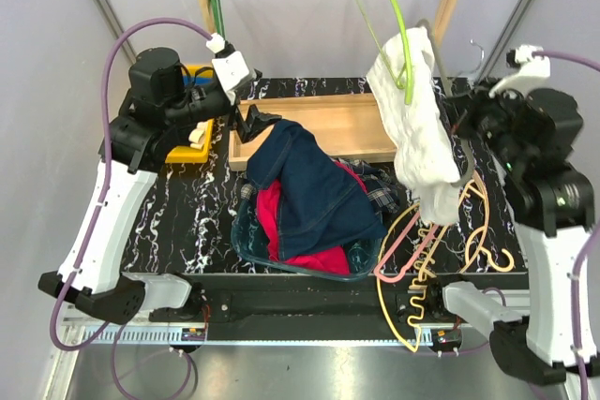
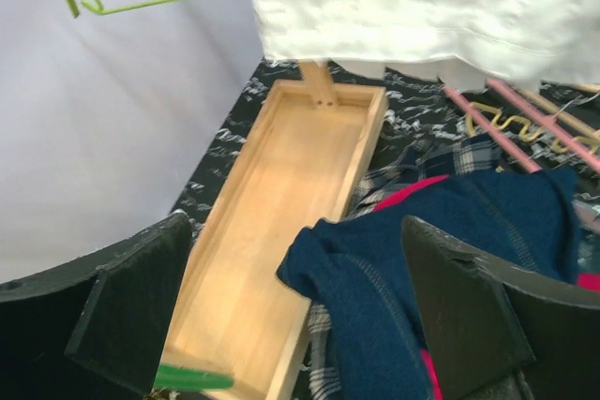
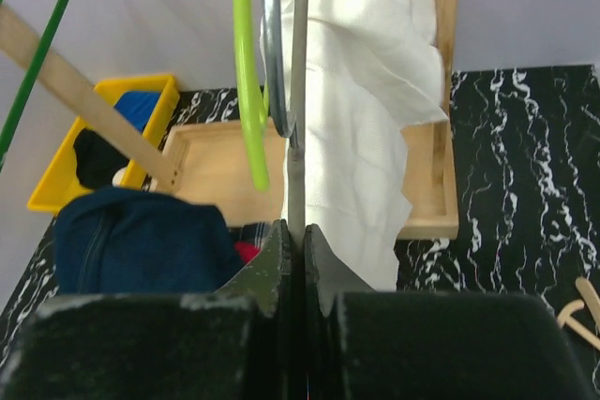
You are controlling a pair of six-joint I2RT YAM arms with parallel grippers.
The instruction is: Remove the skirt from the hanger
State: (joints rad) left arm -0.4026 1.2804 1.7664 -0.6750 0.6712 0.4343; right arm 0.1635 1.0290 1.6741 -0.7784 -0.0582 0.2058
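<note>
The dark navy denim skirt (image 1: pixel 309 185) runs 11-to-5 o'clock, waist toward the wide-open left gripper (image 1: pixel 258 124), seemingly untouched; the right gripper (image 3: pixel 292 231) pinches a thin grey hanger (image 3: pixel 296 91).

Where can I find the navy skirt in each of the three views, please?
Top external: skirt at the centre.
Left wrist: skirt at lower centre-right.
Right wrist: skirt at lower left.
Shared landmark: the wooden tray, right beside the skirt in every view.

Left pincer (image 2: pixel 298 306) wide apart, right pincer (image 3: pixel 296 250) tight together, both arms high and outstretched.
</note>
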